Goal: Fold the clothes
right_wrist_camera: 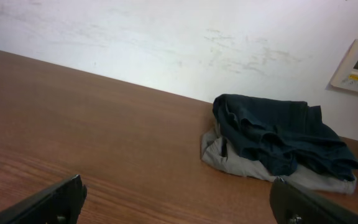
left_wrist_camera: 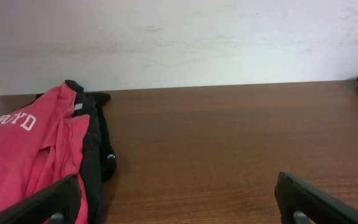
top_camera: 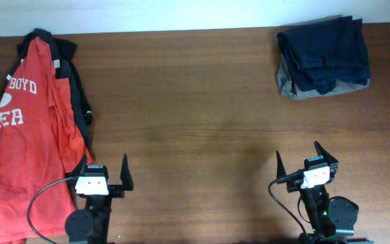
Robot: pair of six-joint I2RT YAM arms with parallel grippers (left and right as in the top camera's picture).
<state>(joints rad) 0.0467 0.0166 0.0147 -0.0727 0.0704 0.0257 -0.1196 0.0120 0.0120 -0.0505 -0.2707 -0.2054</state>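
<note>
Overhead: left claw (top_camera: 103, 167) and right claw (top_camera: 298, 152) spread apart; T-shirt (top_camera: 29, 135) lies far left.

left fingers (top_camera: 126, 177) spread wide, right fingers (top_camera: 281, 169) spread wide

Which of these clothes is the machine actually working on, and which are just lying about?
For the job: orange-red T-shirt; left tool, open; right tool, open.
Lying about: black garment under the shirt; navy garment on a grey garment; wall panel.
</note>
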